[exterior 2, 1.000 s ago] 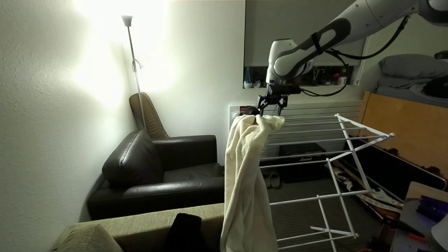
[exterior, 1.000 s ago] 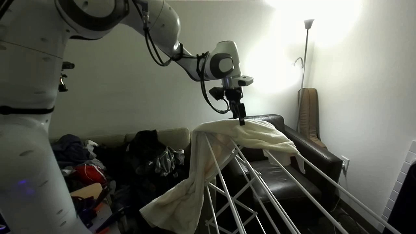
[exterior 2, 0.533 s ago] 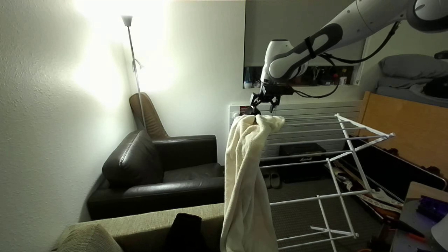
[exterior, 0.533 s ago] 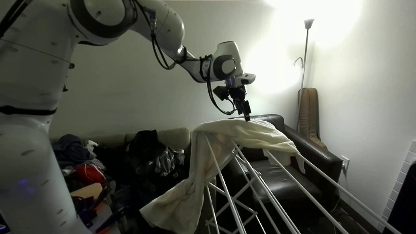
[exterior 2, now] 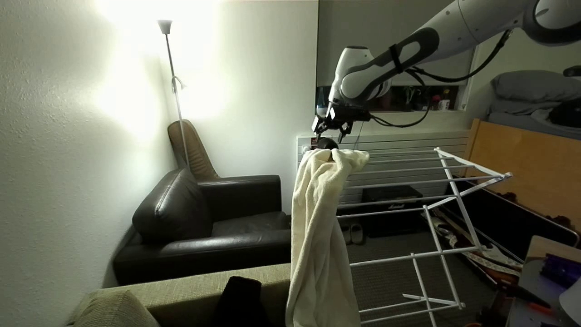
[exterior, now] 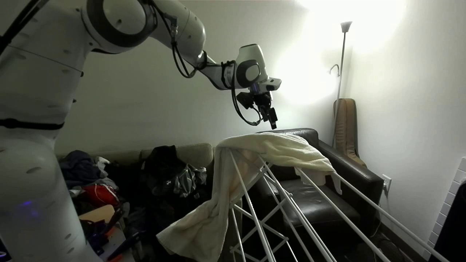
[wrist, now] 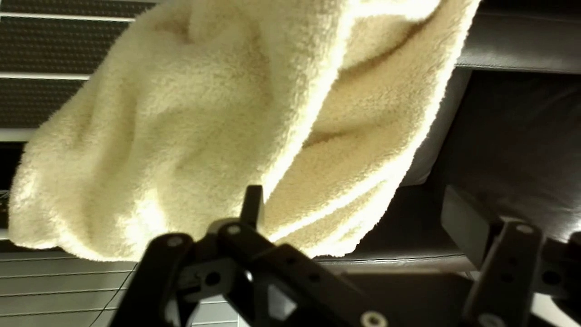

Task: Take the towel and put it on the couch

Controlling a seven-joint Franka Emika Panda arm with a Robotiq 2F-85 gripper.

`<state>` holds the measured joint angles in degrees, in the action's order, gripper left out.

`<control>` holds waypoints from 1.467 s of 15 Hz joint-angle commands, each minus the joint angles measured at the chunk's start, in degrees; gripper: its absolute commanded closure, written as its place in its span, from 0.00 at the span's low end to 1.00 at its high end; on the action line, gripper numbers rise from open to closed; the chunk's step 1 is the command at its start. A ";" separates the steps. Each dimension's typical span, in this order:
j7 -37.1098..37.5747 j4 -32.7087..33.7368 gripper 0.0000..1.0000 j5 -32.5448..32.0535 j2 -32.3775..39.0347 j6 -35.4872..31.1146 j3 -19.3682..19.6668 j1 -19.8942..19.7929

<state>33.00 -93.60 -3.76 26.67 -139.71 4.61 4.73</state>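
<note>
Robotiq gripper: jaws spread, nothing held; within the last second raised slightly, shifted toward dark leather armchair (presumably the couch). Cream plush towel: unmoved, draped over end of white drying rack. Judged: realigning for a grasp; transfer outstanding.

Pale walls brightly lit around a tall corner lamp, grey blind over a window, dark floor

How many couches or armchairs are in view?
2: the leather armchair by the lamp, and the fabric couch along the wall, partly covered by clothes. Others may be hidden.
</note>
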 commanded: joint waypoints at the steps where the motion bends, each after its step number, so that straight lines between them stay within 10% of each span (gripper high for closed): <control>1: -2.18 3.03 0.00 2.84 3.51 -0.36 -0.15 -0.99; 16: -2.32 10.23 0.00 7.01 13.50 5.81 0.90 -3.83; 22: -3.77 7.82 0.53 4.69 9.94 7.79 2.24 -2.58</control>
<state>31.58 -83.36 1.44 39.32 -133.63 6.19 1.62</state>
